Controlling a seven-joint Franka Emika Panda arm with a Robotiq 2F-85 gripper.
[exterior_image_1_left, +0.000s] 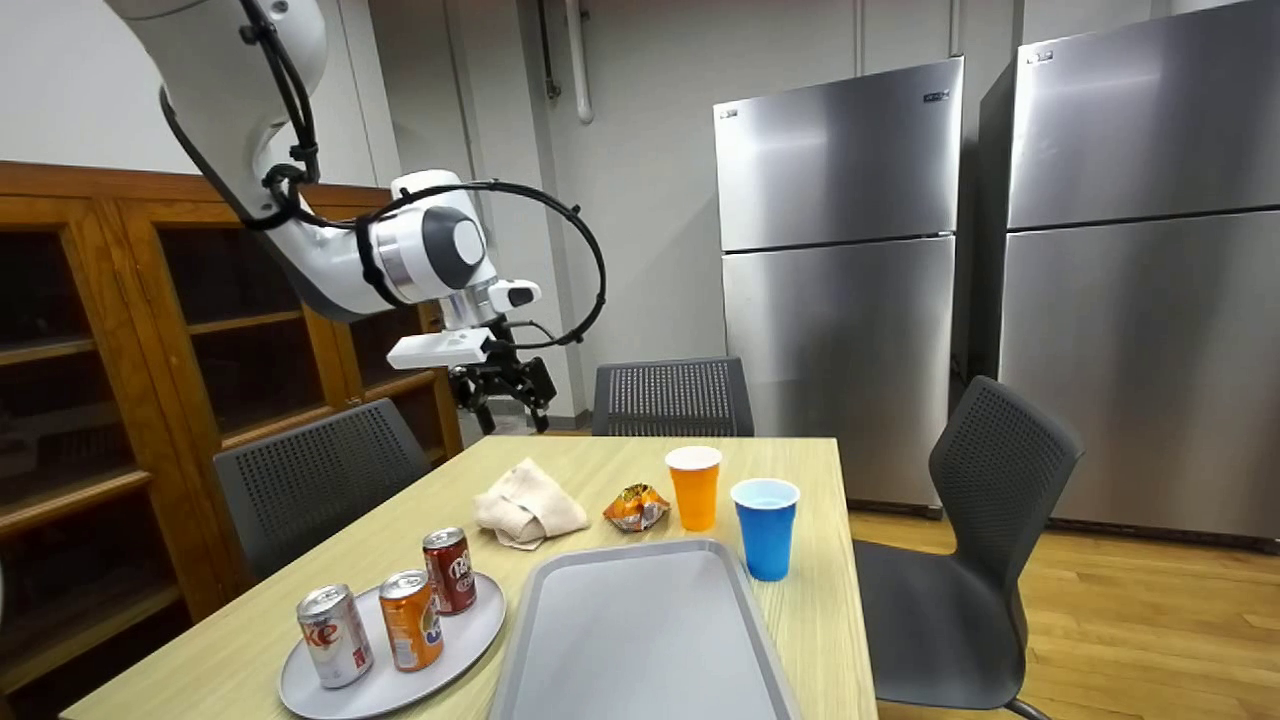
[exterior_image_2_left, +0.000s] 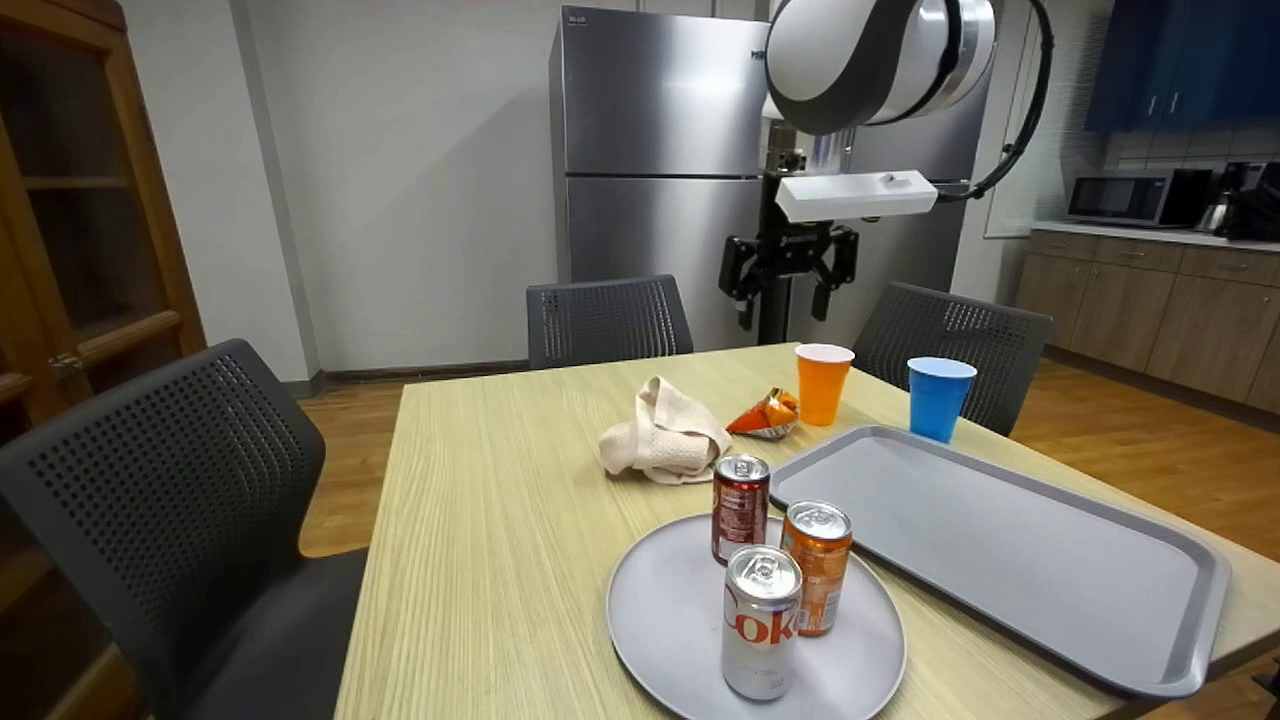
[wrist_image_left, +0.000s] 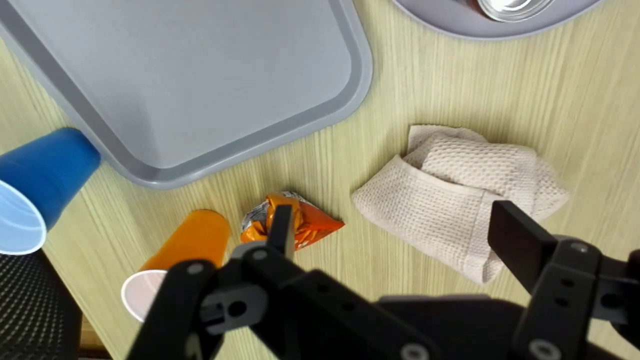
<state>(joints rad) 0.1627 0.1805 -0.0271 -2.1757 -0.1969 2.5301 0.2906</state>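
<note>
Spread fingers partly hide a crumpled, seemingly foil packet, only in wrist view.

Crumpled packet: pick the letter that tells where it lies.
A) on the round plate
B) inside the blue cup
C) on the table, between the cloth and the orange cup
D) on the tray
C: in both exterior views the crumpled packet lies on the table, the cloth on one side and the orange cup on the other.

I hang in free air; below, packet and cloth leave me a slim gap, the orange cup crowds the packet, the blue cup the tray.
</note>
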